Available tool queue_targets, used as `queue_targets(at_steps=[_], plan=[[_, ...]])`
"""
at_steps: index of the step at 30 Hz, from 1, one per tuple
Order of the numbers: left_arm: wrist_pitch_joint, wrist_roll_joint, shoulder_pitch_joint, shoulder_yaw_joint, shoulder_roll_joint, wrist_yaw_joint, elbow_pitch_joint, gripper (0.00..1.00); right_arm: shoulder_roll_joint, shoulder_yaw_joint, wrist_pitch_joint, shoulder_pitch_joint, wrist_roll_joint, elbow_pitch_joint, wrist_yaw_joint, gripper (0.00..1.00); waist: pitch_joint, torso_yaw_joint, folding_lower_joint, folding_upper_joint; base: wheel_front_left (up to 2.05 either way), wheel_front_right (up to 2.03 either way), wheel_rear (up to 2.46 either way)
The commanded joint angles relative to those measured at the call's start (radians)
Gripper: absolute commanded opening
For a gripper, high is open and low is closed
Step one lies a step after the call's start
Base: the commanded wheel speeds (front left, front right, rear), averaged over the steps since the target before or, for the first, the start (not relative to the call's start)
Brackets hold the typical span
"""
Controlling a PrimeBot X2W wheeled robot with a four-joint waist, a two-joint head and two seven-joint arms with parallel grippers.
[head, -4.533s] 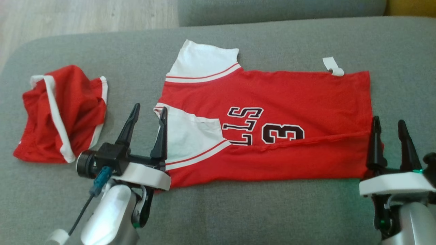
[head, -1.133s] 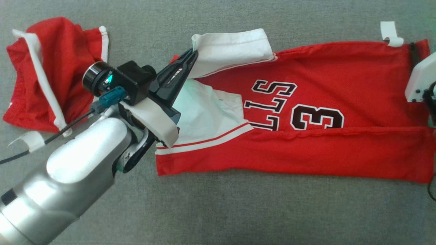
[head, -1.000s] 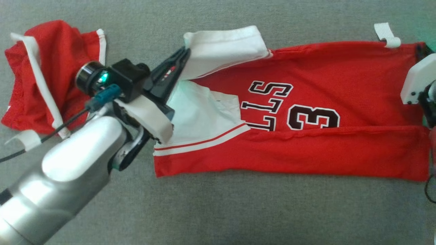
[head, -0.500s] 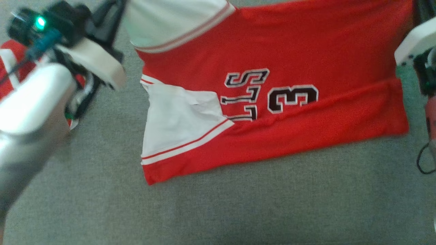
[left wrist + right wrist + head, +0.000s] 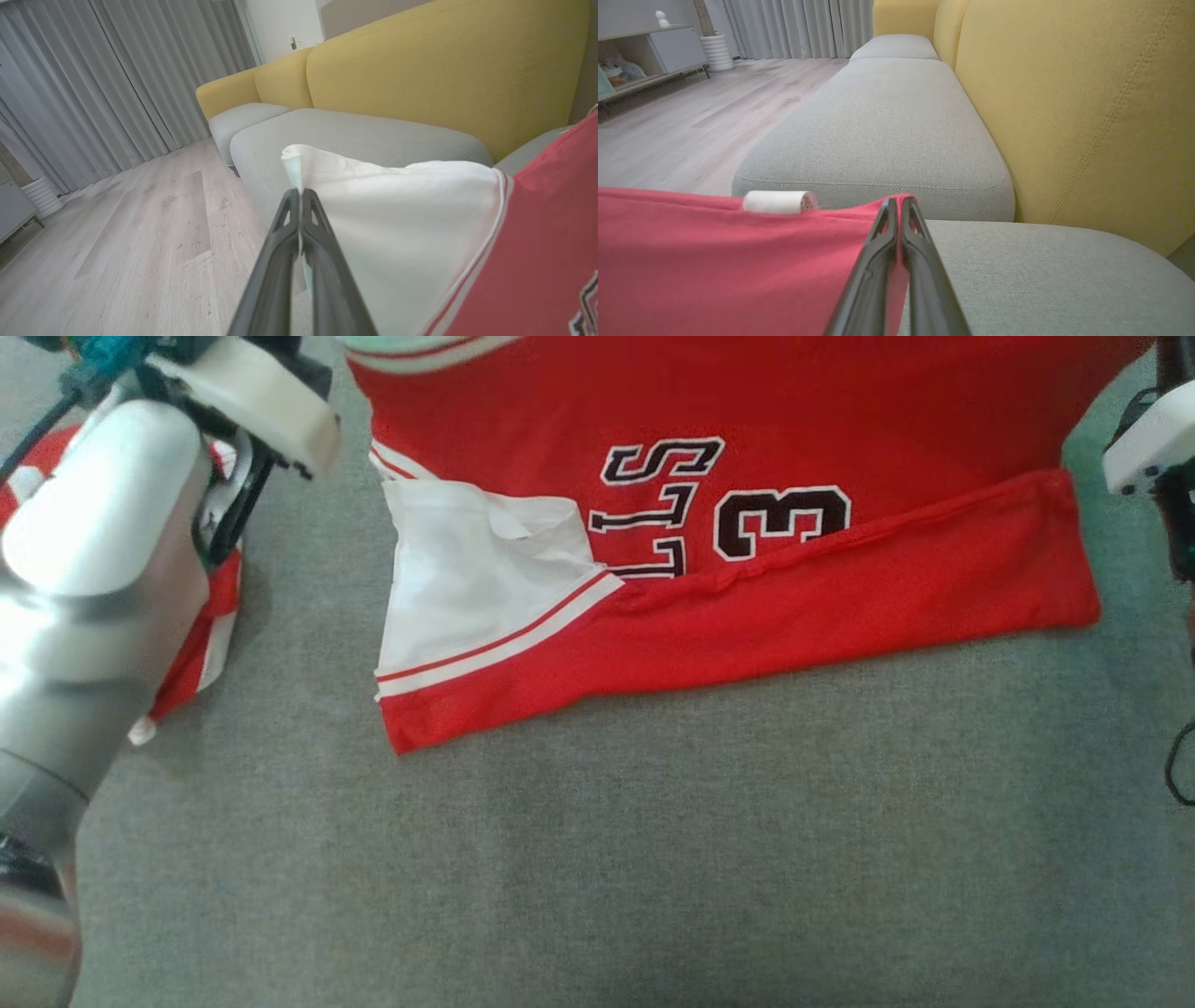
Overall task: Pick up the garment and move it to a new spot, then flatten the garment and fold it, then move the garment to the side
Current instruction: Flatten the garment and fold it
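Head view puts the red jersey [image 5: 840, 411] across the upper half of your picture, its top running off the frame and its lower folded edge lying on the grey sofa seat [image 5: 597, 849]. You can read the black letters [image 5: 653, 504] and the numeral 3 [image 5: 780, 523] sideways on the chest, and one white sleeve [image 5: 467, 579] with red stripes lies flat at the jersey's left end. Your left arm [image 5: 93, 551] fills the left side, and a second red garment with white trim [image 5: 201, 644] lies bunched under it, just beside the jersey but apart from it. At the right edge you see the white mount of the right arm [image 5: 1146, 446] close to the jersey's right end. From the left wrist, the left jaws are together, pinching the edge of the other white sleeve [image 5: 397, 210], which is raised above the seat. From the right wrist, the right jaws are likewise pressed together on the red corner of the jersey, with the cloth stretching away to that view's left and a small white roll [image 5: 774, 202] sitting on its top edge. Behind both you see the yellow backrest [image 5: 1087, 93], wood floor [image 5: 140, 233] and grey curtains [image 5: 93, 84].
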Motion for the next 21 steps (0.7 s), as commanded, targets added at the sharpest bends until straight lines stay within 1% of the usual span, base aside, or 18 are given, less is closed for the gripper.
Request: queue_targets(at_steps=[1, 4, 8, 14, 17, 21], plan=[[-0.009, 0.009, -0.029, 0.034, 0.039, -0.003, -0.004, 0.0, -0.018, 0.019, -0.006, 0.003, 0.017, -0.026, -0.001, 0.0, -0.013, 0.007, 0.0, 0.0, 0.0, 0.0, 0.0], [-0.012, 0.018, 0.01, 0.037, 0.041, -0.01, 0.0, 0.0, -0.037, 0.056, -0.002, 0.04, 0.047, -0.022, -0.001, 0.0, -0.041, 0.016, 0.0, 0.0, 0.0, 0.0, 0.0], [-0.012, 0.019, 0.088, 0.042, 0.048, -0.025, -0.029, 0.0, -0.062, 0.107, 0.008, 0.095, 0.101, -0.025, -0.001, 0.0, -0.085, 0.03, 0.0, 0.0, 0.0, 0.0, 0.0], [-0.006, 0.008, 0.226, 0.001, 0.072, -0.051, -0.094, 0.0, -0.115, 0.199, 0.054, 0.199, 0.194, -0.057, -0.001, 0.0, -0.15, 0.043, 0.0, 0.0, 0.0, 0.0, 0.0], [0.033, 0.002, 0.287, -0.035, 0.097, -0.059, -0.146, 0.0, -0.148, 0.241, 0.084, 0.243, 0.237, -0.077, -0.001, 0.0, -0.174, 0.046, 0.0, 0.0, 0.0, 0.0, 0.0], [0.135, -0.019, 0.356, -0.091, 0.14, -0.069, -0.23, 0.0, -0.192, 0.305, 0.124, 0.298, 0.276, -0.103, -0.001, 0.0, -0.197, 0.055, 0.0, 0.0, 0.0, 0.0, 0.0]])
